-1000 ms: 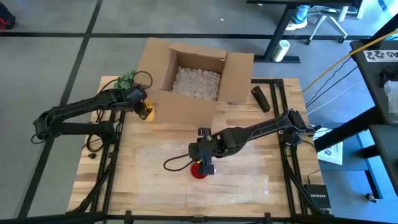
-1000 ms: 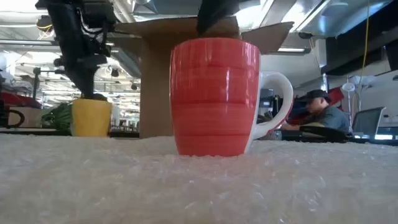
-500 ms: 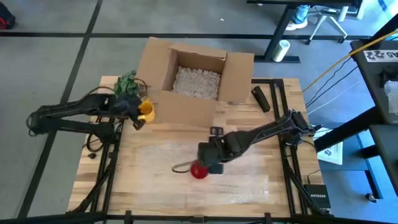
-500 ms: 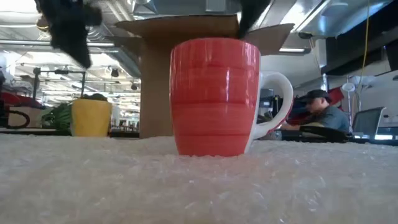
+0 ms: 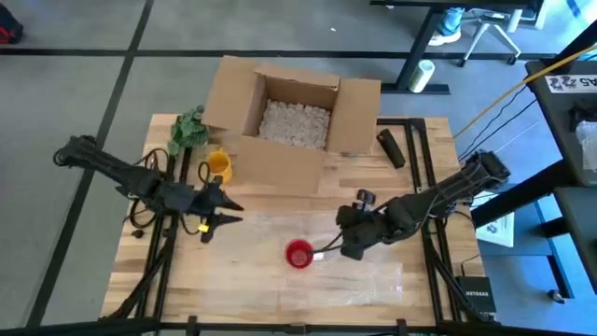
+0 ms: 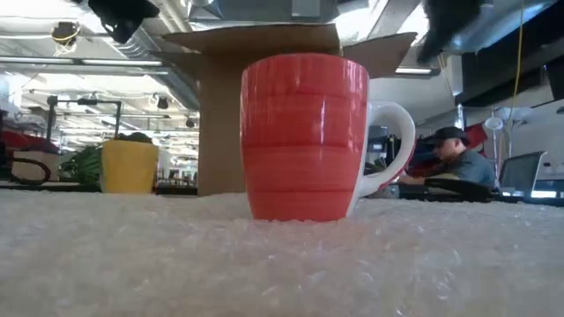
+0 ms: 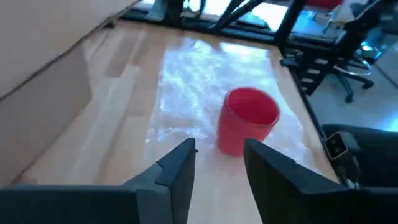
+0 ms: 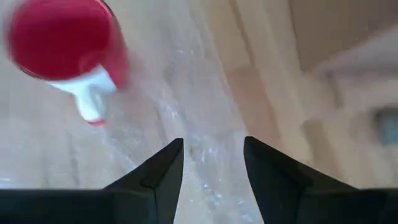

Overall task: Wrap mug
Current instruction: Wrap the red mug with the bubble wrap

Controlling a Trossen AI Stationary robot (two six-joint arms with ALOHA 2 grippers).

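Open sheet surrounds the red mug (image 5: 298, 254); cardboard box (image 5: 289, 121) and yellow cup (image 5: 218, 166) block behind.

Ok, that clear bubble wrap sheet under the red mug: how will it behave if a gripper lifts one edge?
The bubble wrap looks thin and lies flat on the table, so it will probably flop rather than hold shape. The red mug stands upright on it, likely pinning the middle. Pulled hard, the sheet may drag or tip the mug.

I think this is a big open lab or workshop. I see a grey floor (image 5: 84, 103), a rolling office chair (image 5: 494, 33), black desks (image 5: 560, 84), and a person at a screen (image 6: 463, 163).
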